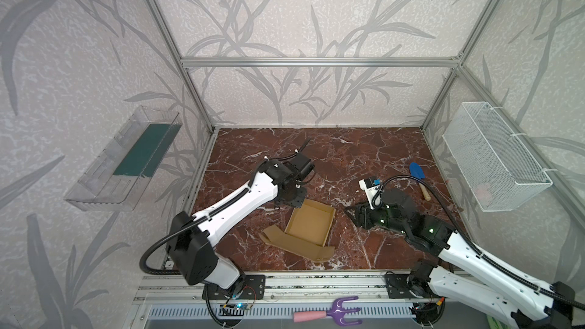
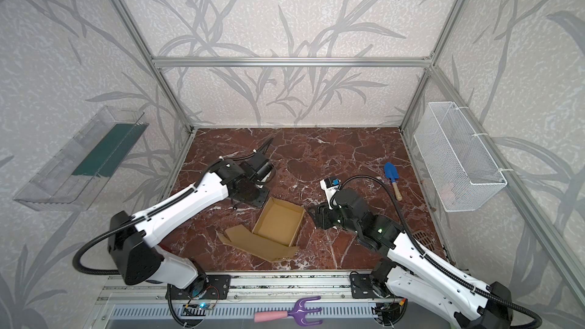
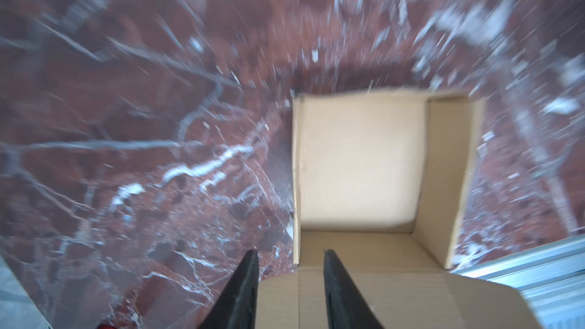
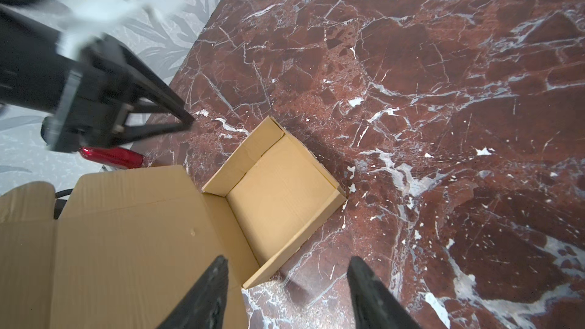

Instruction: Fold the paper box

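Note:
The paper box [image 1: 311,223] [image 2: 278,223] is plain tan cardboard. It stands on the marble table as a shallow open tray with its walls up. Its lid flap [image 1: 297,243] lies flat toward the front. My left gripper [image 3: 290,252] hangs over the box's back left corner. Its jaws stand apart and hold nothing, and its fingertips [image 4: 188,120] are off the cardboard. In both top views its body [image 1: 292,199] hides the fingers. My right gripper [image 4: 288,259] [image 1: 351,213] stands open just right of the box [image 4: 278,191], holding nothing.
A blue trowel [image 1: 416,172] with a wooden handle lies at the right of the table. A purple garden fork [image 1: 332,311] rests on the front rail. A wire basket [image 1: 493,159] hangs on the right wall and a clear shelf [image 1: 123,159] on the left. A red object [image 4: 110,157] lies by the lid.

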